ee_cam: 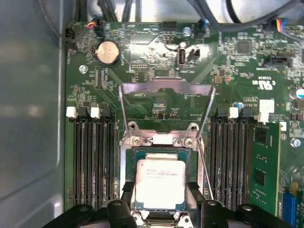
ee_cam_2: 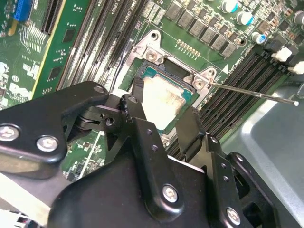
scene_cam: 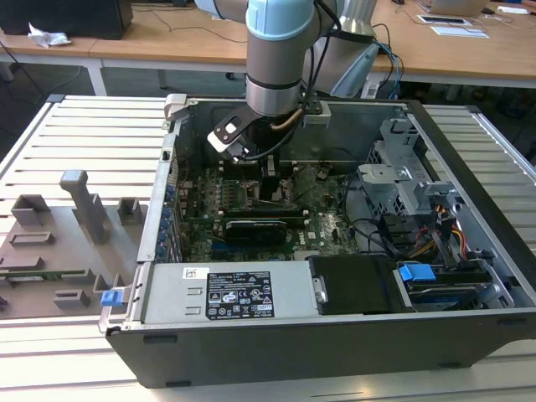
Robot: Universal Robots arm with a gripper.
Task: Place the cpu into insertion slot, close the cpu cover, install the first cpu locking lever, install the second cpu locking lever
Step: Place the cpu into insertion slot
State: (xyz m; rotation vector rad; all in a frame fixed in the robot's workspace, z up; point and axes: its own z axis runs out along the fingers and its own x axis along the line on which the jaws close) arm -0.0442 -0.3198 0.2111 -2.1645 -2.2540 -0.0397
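pincer (ee_cam: 160, 194): apart, straddling the cpu (ee_cam: 160, 178)
cpu: in the insertion slot (ee_cam: 159, 152), directly between the tips
cpu cover (ee_cam: 166, 88): hinged open

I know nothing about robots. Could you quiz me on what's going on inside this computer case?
1. True or false: the small square silver-grey metal cpu lies in the square black-framed insertion slot.
2. The thin silver windowed cpu cover is: A closed over the cpu, B swung open, C missing.
3. Which part is the black gripper nearest to?
Key: 1 true; 2 B; 3 the cpu.
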